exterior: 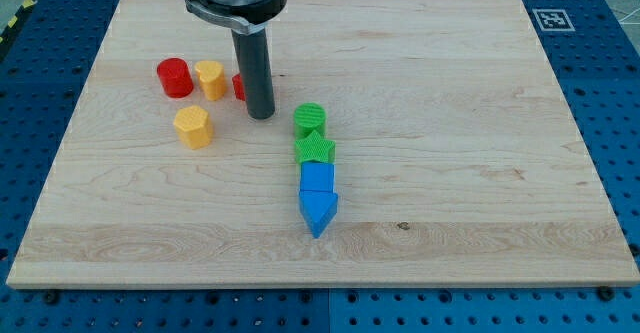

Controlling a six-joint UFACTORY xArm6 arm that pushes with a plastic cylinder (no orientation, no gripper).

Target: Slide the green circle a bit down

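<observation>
Light is bright and even across the board point(450, 123), falling from above; shadows are short and soft. My rod throws a faint shadow at my tip point(260, 116), and the blue blocks point(318, 198) a small one toward the view's bottom. No harsh glare on the wood. Focus is sharp throughout, with little edge distortion.
</observation>
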